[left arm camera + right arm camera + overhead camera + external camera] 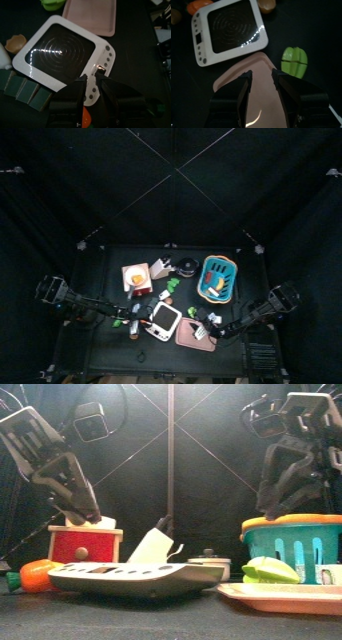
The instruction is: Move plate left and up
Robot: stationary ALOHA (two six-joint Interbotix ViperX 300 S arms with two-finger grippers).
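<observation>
**Both grippers hang open above a crowded table, pink plate at the near right**

Nearest the front edge, on the right, lies the pink plate (283, 596), a flat rectangular tray with a raised rim. A green leafy toy (273, 569) shows just behind its rim in the front view; from the right wrist it lies on the black table (114, 353) just beside the plate's edge, whether touching cannot be told. Just left of the plate sits the white cooktop (134, 578), a square slab with a dark round burner ring and a small control strip along one side; the two stand close together, a thin strip of table between them. At the near left an orange fruit (36, 573) rests on the table beside the cooktop.

The right gripper (260, 80) hangs over the plate with nothing between its jaws, which stand well apart; pink surface shows through the gap. The left gripper (93, 85) hovers over the near edge of the cooktop, jaws likewise parted and holding nothing, with a row of dark green blocks (27, 90) beside the cooktop's left edge, toward the back.

Farther back on the left stands a red box (84, 542) with a cream top. Far right is a blue basket (294, 544) with an orange rim, behind the plate. A small white pot (189, 265) sits near the far middle.
</observation>
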